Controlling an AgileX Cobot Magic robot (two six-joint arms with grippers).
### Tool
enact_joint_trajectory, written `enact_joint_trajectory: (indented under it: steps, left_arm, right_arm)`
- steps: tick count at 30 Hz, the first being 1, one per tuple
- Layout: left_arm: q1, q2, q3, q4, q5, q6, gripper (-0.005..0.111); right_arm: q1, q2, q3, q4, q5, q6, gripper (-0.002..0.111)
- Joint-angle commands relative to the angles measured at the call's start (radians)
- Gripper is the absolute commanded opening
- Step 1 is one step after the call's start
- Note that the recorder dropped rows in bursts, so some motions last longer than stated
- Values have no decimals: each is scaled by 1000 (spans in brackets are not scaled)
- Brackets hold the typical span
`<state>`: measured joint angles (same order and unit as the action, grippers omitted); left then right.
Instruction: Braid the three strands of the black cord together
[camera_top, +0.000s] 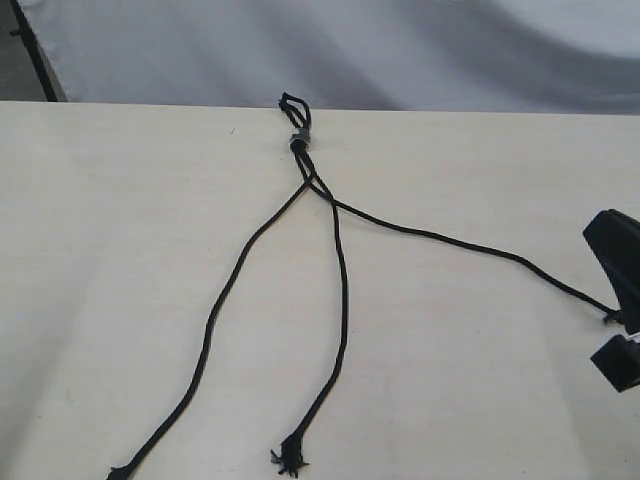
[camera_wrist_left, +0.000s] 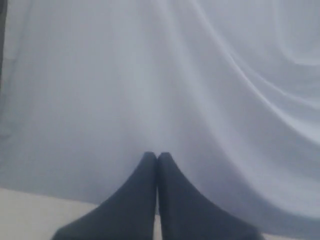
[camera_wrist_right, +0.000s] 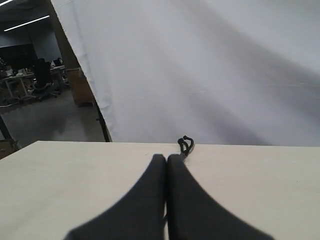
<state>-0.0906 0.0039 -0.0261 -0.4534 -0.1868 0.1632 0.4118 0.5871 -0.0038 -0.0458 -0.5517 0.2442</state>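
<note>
Backdrop: white cloth (camera_top: 400, 50) hangs behind a pale tabletop (camera_top: 120, 250).
Left end effector (camera_wrist_left: 157, 156): fingers pressed together, empty, off the exterior view.
Black cord (camera_top: 297, 140): loop and grey band at the far edge, fanning into the three strands (camera_top: 338, 300).
Left strand (camera_top: 215, 320): runs to the near-left edge.
Middle strand (camera_top: 343, 330): ends in a frayed knot.
Right strand (camera_top: 470, 245): tip lies on the tabletop below the right end effector (camera_wrist_right: 166, 157), closed on nothing.
Advice: carry the right strand over the middle, keeping tension low so the loop stays put.
</note>
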Motion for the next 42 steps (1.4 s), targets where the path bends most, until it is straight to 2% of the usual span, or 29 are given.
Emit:
enact_joint_trajectory:
  steps: [1, 3, 8, 9, 10, 11, 14, 17, 20, 22, 26, 28, 32, 38, 40, 42]
  left_arm:
    - [2, -2, -86, 10, -67, -49, 0]
    - [2, 101, -151, 12, -62, -59, 0]
    - [-8, 748, -448, 27, 396, -26, 0]
    - [-58, 889, -516, 20, 465, 30, 0]
    - [-118, 983, -547, -8, 473, 73, 0]
    - [-225, 1107, -581, -68, 448, 154, 0]
    - [-442, 1271, -647, -99, 389, 251, 0]
    - [-563, 1417, -720, -99, 391, 282, 0]
    - [-626, 1560, -786, -99, 421, 278, 3]
    - [-653, 1637, -826, -109, 444, 276, 10]
    - [-693, 1775, -914, -115, 491, 285, 35]
    - [-695, 1828, -943, -115, 493, 285, 40]
    - [-695, 1909, -979, -100, 511, 285, 41]
    - [-695, 1938, -981, -73, 511, 285, 40]
    - [-695, 1940, -981, -69, 521, 285, 32]
    - [-695, 1940, -981, -44, 537, 285, 17]
  right_arm:
    - [3, -6, 4, -4, 8, 3, 0]
    - [3, -6, 4, -4, 8, 3, 0]
    - [3, -6, 4, -4, 8, -46, 0]
    - [1, -6, 4, 46, 8, -124, 0]
    - [-3, -6, 4, 114, 4, -171, 0]
    - [-3, -6, 4, 319, 1, -306, 0]
    - [-3, -6, 4, 624, -8, -487, 0]
    - [-3, -6, 4, 706, -2, -512, 0]
    - [-3, -6, 4, 693, 12, -510, 0]
    - [-3, -6, 4, 692, 15, -501, 0]
    - [-3, -6, 4, 692, 15, -501, 0]
    - [-3, -6, 4, 692, 19, -501, 0]
    - [-3, -6, 4, 692, 19, -499, 0]
    - [-3, -6, 4, 692, 19, -494, 0]
    - [-3, -6, 4, 692, 19, -494, 0]
    - [-3, -6, 4, 692, 19, -494, 0]
